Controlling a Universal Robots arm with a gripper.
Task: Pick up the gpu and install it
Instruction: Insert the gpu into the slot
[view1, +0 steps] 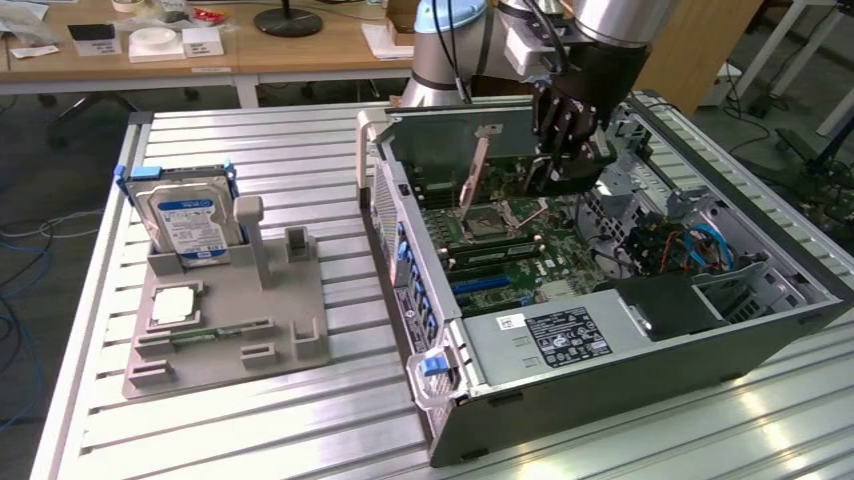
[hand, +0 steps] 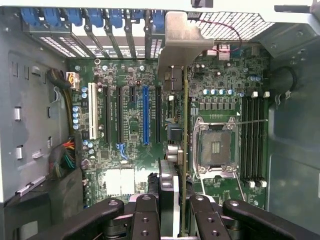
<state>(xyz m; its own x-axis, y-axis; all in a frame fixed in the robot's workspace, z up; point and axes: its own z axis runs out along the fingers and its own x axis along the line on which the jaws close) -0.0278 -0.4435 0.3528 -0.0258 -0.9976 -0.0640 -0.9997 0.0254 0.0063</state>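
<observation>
Tabletop of ribbed silver aluminium (view1: 267, 140) under everything. On it, toward the exterior view's right, open grey steel computer case (view1: 641, 345) lying on its side, with the green motherboard (hand: 130, 150) facing up. Toward the exterior view's left, well apart from the case, grey moulded plastic parts holder (view1: 287, 335), carrying a silver hard drive with a blue-white label (view1: 187, 225) upright in one bay. Inside the case, silver power supply box with a black label (view1: 561, 335) at the near end, and a tangle of blue and orange cables (view1: 687, 250) close by.

Thin dark circuit card with a bent silver end bracket, the gpu (hand: 185, 115): upright and edge-on over the motherboard, between the long blue expansion slot (hand: 145, 115) and the square silver processor socket (hand: 215, 147). Cannot tell whether touching the board or just above it. Black multi-link gripper (hand: 175, 200) reaching down into the case, clamped on the card's upper edge at the end away from the bracket, fingers (hand: 147, 215) against its two faces.

Probably light and stiff, yet fragile: bare parts on a thin board, easily cracked by twisting. Best taken by the flat faces near the top edge and kept square.

In the way, by judgement: black slots close alongside, the socket's wire lever, and the row of blue latches (hand: 100, 17) at the rear wall near the bracket.
</observation>
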